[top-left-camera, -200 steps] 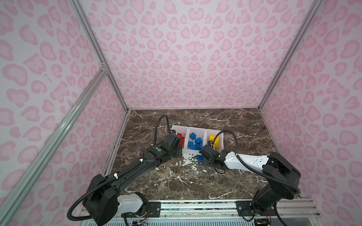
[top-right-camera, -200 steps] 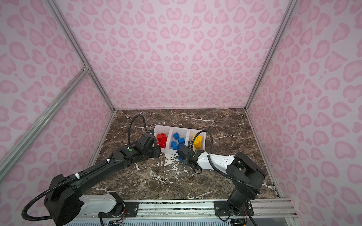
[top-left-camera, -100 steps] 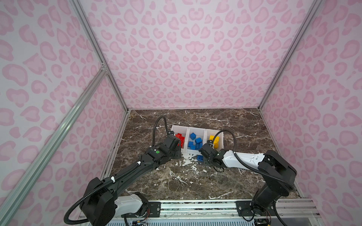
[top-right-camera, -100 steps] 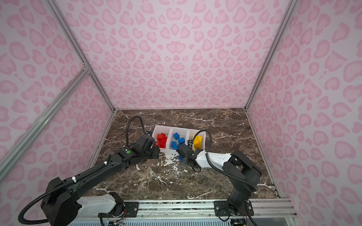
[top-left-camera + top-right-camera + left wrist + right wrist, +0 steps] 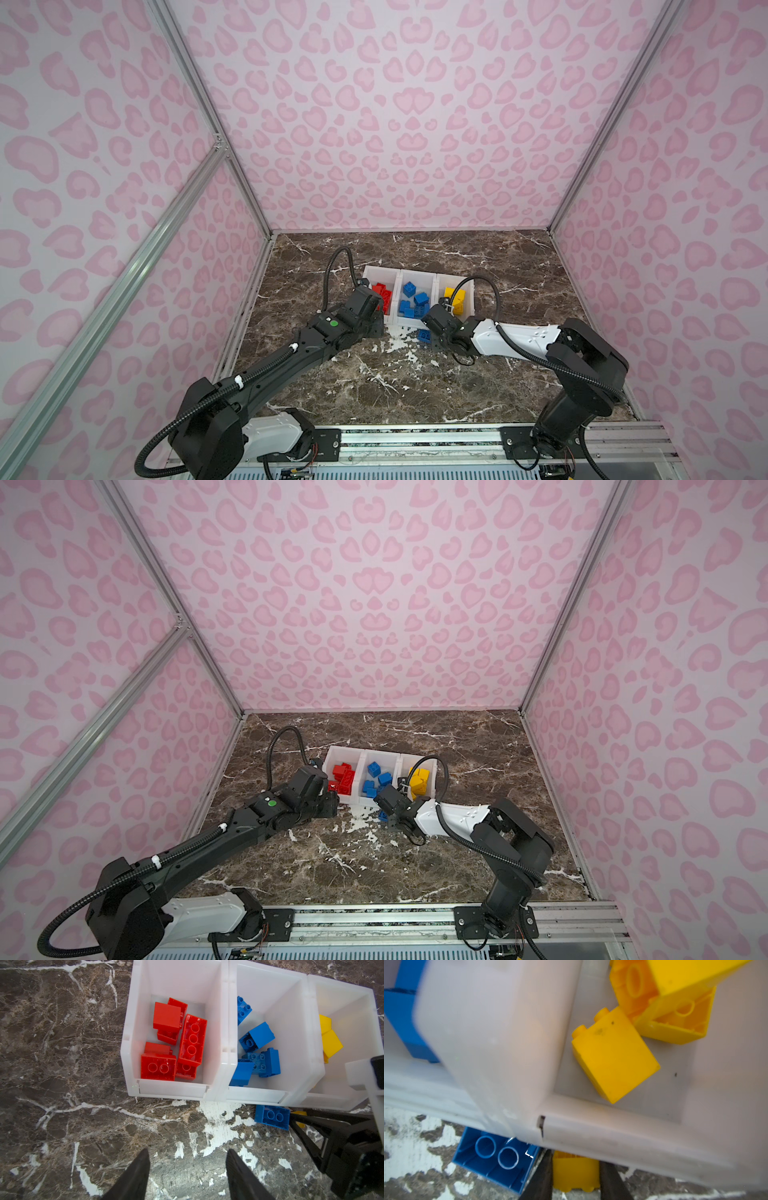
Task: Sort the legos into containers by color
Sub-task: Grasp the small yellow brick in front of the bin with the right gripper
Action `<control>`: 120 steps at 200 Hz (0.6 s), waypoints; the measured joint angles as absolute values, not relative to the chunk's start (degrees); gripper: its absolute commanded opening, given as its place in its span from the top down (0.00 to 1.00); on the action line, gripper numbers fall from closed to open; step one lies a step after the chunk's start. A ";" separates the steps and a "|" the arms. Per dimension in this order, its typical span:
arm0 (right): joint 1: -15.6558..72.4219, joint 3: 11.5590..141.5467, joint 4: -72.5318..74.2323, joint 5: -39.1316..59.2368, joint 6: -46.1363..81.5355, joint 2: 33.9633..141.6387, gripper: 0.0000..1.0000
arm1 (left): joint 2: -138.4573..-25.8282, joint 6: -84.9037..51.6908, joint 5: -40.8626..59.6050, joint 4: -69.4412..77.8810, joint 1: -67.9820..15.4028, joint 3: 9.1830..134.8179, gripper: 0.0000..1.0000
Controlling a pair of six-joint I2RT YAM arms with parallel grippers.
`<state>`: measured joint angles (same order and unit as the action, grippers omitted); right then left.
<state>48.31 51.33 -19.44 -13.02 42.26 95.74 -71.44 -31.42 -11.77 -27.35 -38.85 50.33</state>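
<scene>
Legos (image 5: pixel 192 1041) sit sorted red, blue, yellow in the containers (image 5: pixel 127 1043). Left gripper (image 5: pixel 187 1151) hovers low before the red bin (image 5: pixel 172 1088), jaws apart and empty. Right gripper (image 5: pixel 575 1157), stretched in low, pinches a yellow brick (image 5: pixel 575 1174) against the yellow bin (image 5: pixel 612 1130) front, beside an upturned blue brick (image 5: pixel 494 1155) on the marble (image 5: pixel 62 1064).

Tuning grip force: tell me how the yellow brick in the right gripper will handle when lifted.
The yellow brick looks stiff: hard walls clamped by the right gripper. Probably light: other yellow bricks in the bin show hollow undersides. Smooth plastic might slip.
</scene>
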 measured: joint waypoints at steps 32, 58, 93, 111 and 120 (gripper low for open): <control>49.98 51.35 -21.19 -13.52 42.44 92.36 0.68 | -71.44 -31.42 -11.77 -27.35 -38.85 50.33 0.39; 50.33 52.60 -24.01 -14.28 42.19 87.88 0.68 | -71.44 -31.44 -11.77 -27.35 -38.85 50.33 0.39; 45.45 56.62 -26.52 -14.98 38.68 84.99 0.68 | -71.66 -31.44 -11.31 -27.33 -38.85 50.33 0.39; 42.15 58.76 -26.92 -14.90 36.47 85.76 0.68 | -71.72 -31.44 -10.92 -27.33 -38.98 50.33 0.39; 40.64 59.79 -26.98 -14.63 35.48 86.54 0.68 | -71.72 -31.44 -10.90 -27.33 -39.00 50.33 0.39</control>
